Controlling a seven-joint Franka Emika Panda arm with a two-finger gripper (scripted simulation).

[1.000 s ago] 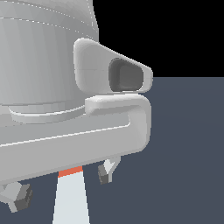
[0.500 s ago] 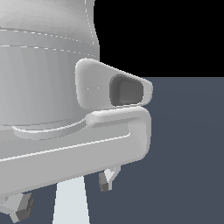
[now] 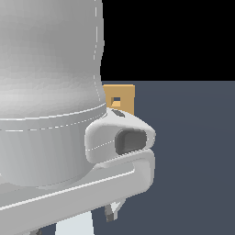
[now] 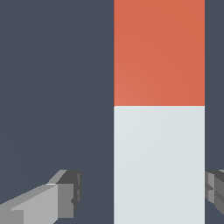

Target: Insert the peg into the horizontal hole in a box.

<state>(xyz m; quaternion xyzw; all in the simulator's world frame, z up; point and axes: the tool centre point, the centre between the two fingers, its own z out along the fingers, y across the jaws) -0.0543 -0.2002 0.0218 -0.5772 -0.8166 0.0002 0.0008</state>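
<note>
The peg (image 4: 159, 109) lies flat on the dark floor, pale grey-white with an orange-red end (image 4: 159, 52). My gripper (image 4: 143, 192) is open and straddles the white part: one finger (image 4: 65, 194) stands well off one side, the other finger (image 4: 215, 190) almost at the opposite side. In the exterior view only a strip of the white peg (image 3: 73, 227) shows under my hand, beside one fingertip (image 3: 111, 212). The tan box (image 3: 127, 94) stands behind my arm, its small square hole (image 3: 116, 99) facing the camera. My arm hides part of the box.
My arm's bulky grey-white body (image 3: 46, 92) fills the exterior view's left half and hides the floor behind it. Dark grey floor (image 3: 193, 160) stretches to the exterior view's right.
My hand has come down over the peg. The orange end, visible in the exterior view a second ago, is now hidden by the hand, and the box has come into sight behind the arm.
</note>
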